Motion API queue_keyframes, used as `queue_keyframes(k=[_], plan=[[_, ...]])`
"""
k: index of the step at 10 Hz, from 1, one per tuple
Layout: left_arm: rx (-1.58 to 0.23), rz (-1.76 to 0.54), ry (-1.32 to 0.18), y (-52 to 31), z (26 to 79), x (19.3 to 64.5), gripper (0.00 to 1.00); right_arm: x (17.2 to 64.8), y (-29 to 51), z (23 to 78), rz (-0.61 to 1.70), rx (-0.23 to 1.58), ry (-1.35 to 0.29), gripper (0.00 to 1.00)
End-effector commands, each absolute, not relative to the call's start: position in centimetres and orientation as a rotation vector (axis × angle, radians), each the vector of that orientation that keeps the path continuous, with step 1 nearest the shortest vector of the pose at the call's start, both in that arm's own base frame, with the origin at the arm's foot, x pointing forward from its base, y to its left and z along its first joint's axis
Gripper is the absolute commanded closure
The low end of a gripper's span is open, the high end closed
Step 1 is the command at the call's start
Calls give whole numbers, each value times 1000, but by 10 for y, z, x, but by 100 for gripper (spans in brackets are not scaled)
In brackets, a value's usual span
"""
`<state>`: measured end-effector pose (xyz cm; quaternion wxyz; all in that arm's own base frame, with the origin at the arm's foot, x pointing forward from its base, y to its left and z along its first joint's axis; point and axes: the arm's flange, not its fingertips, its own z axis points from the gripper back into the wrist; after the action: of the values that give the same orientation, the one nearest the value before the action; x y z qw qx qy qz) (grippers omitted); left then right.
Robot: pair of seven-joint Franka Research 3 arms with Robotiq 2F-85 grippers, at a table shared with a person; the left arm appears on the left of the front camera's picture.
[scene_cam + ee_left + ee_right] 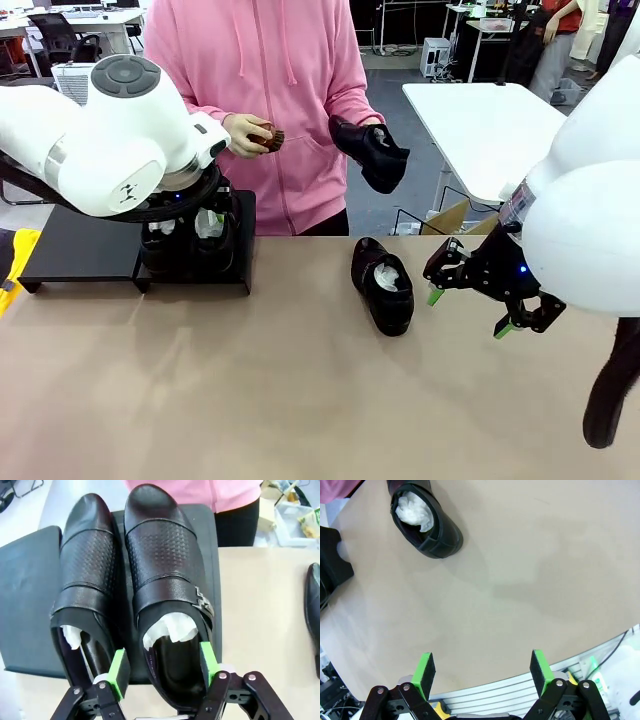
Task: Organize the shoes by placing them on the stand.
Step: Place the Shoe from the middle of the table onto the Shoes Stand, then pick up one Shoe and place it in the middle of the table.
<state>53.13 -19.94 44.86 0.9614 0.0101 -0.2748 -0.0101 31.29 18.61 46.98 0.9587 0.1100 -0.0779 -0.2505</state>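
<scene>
Two glossy black shoes stand side by side on the black stand (25, 595), toes pointing away: the left shoe (85, 580) and the buckled right shoe (165, 570), both stuffed with white paper. My left gripper (164, 669) is open, its green pads (119, 672) straddling the buckled shoe's heel. In the front view my left arm (110, 135) hangs over these shoes (190, 240) and the stand (80, 245). A third shoe (383, 285) (422, 522) lies on the table. The person holds a fourth shoe (372, 152). My right gripper (470, 305) (482, 672) hovers open beside the third shoe.
The person in a pink top stands at the far side, a small brown brush (268, 136) in the other hand. A white table (490, 120) and a cardboard box (450, 215) sit behind at the right. The tan tabletop (250, 400) stretches to the front.
</scene>
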Motion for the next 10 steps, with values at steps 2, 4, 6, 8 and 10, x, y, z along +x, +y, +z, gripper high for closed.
queue_keyframes(k=[2,4,6,8,10], plan=[[32,-28,-552,-194,441,536,26,316,185,468,-489,247,-162,0],[32,-28,-552,-194,441,536,26,316,185,468,-489,247,-162,0],[32,-28,-552,-194,441,536,26,316,185,468,-489,247,-162,0],[27,-22,-542,-195,440,535,26,316,185,468,-489,247,-162,0],[-18,-57,-405,-207,471,488,26,288,184,486,-473,252,-192,0]])
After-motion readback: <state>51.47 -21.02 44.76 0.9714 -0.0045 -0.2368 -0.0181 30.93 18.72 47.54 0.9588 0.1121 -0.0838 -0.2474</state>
